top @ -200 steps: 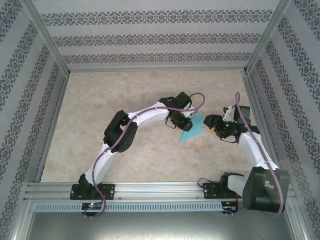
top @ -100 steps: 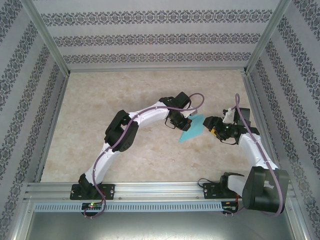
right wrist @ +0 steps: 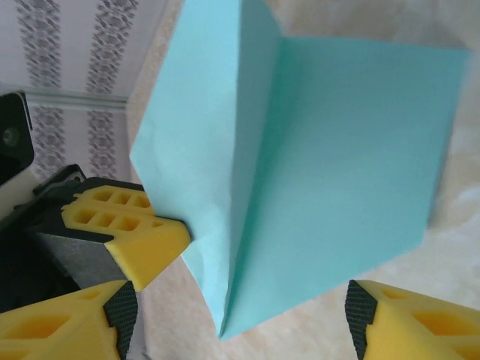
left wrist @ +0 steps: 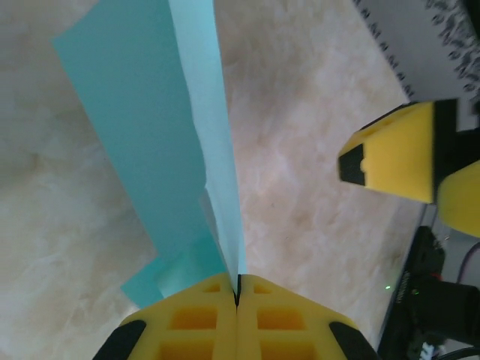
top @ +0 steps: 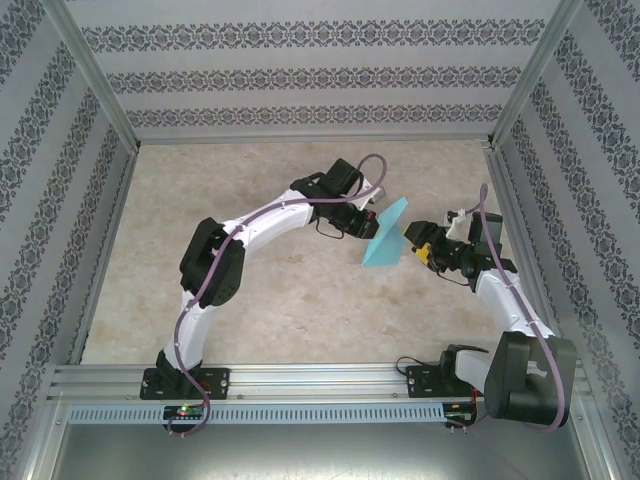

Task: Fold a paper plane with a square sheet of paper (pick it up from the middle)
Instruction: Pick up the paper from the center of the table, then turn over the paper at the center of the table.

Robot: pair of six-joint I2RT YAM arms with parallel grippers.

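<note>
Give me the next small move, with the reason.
Probably ease the open right gripper forward and close on the folded sheet of paper. The left gripper is shut on its edge, holding it upright, and it sits just ahead of the right jaws, which stand wide apart.

Light-cyan square sheet of paper (top: 384,240), folded along one crease, upright, pinched in left claw (left wrist: 237,289)

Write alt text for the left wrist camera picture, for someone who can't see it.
The left gripper, with yellow fingers, is shut on a folded light-cyan sheet of paper, which rises away from it with the marbled table behind. The right gripper, also yellow, hangs at the right, apart from the paper.
</note>
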